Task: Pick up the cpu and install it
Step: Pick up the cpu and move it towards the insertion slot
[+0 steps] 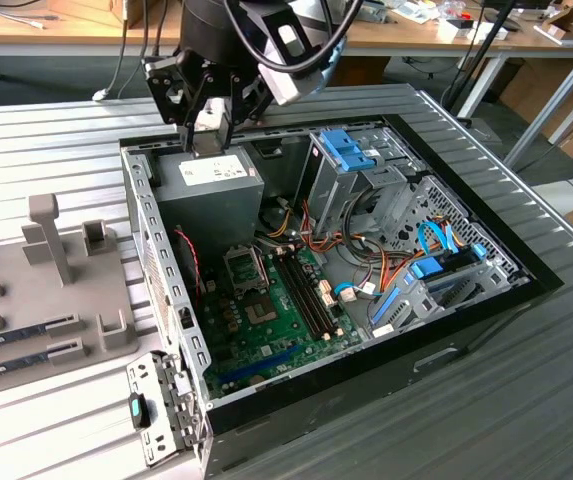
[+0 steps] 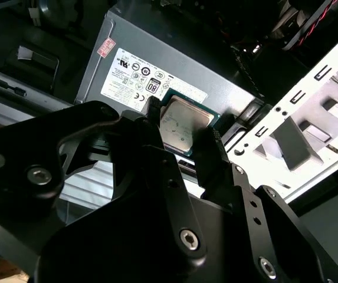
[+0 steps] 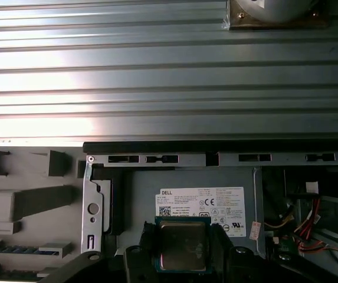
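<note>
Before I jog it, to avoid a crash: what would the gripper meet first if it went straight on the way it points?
Most likely the power supply: the gripper, shut on the cpu, points at its labelled top from above. The gap between them is hard to judge.

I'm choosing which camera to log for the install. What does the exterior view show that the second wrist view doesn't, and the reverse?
Exterior view: the green board with its socket inside the case. Second wrist view: the cpu, silver top showing, pinched between the gripper's fingers. Both: the gripper above the grey power supply.
</note>
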You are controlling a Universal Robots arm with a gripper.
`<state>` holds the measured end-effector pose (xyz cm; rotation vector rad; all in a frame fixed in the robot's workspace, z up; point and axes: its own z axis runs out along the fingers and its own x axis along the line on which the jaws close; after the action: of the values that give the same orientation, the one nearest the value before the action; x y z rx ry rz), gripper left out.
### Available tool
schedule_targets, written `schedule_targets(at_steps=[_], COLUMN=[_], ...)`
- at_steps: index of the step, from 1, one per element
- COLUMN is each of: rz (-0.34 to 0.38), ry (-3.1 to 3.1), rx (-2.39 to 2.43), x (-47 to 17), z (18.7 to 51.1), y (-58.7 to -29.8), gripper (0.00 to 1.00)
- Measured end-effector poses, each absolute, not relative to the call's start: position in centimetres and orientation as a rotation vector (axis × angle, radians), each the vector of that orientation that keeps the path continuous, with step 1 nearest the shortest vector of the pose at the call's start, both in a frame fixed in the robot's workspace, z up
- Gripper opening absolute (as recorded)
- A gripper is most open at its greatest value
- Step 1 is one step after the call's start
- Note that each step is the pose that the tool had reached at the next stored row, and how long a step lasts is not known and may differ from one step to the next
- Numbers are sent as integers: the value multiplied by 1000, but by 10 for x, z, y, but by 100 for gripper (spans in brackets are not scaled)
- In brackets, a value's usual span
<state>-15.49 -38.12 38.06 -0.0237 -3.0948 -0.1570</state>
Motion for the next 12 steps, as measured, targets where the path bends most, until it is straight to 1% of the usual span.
schedule_targets(at_steps=[12], rz=[-157], ry=[-3095], rx=[-24], x=[-146], z=[380], y=[-381], gripper=[47])
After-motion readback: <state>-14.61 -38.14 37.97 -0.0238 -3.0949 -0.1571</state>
